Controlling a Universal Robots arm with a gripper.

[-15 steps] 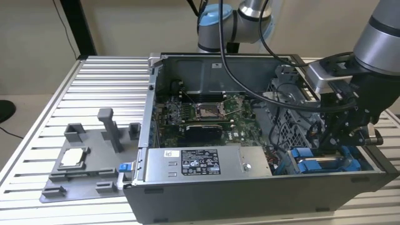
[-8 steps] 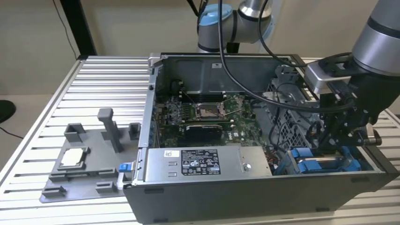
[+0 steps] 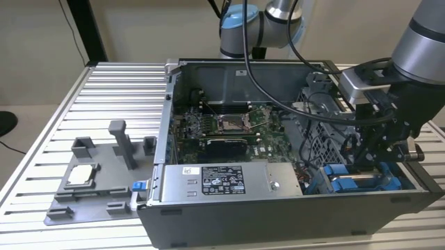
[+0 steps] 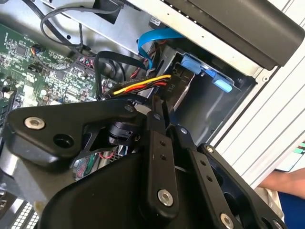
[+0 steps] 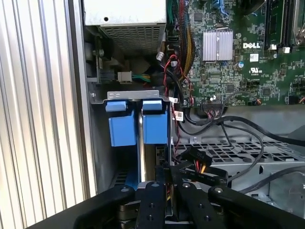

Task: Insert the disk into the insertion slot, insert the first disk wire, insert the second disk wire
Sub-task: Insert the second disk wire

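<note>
The blue-framed disk (image 5: 127,128) is seated in the insertion slot (image 5: 138,97); a multicoloured wire connector (image 4: 143,85) is pinched by the gripper (image 4: 159,107).

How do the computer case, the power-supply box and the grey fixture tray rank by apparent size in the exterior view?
Largest to smallest, as they look:
1. computer case
2. grey fixture tray
3. power-supply box
The box and the tray look close in size, so their order is unsure. The gripper hangs inside the case's far right end.

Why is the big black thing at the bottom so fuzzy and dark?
In both wrist views the gripper sits right up against the camera, so it looks dark and soft; in the first wrist view the blue tabs further off look crisp; in the exterior view light is even.
</note>
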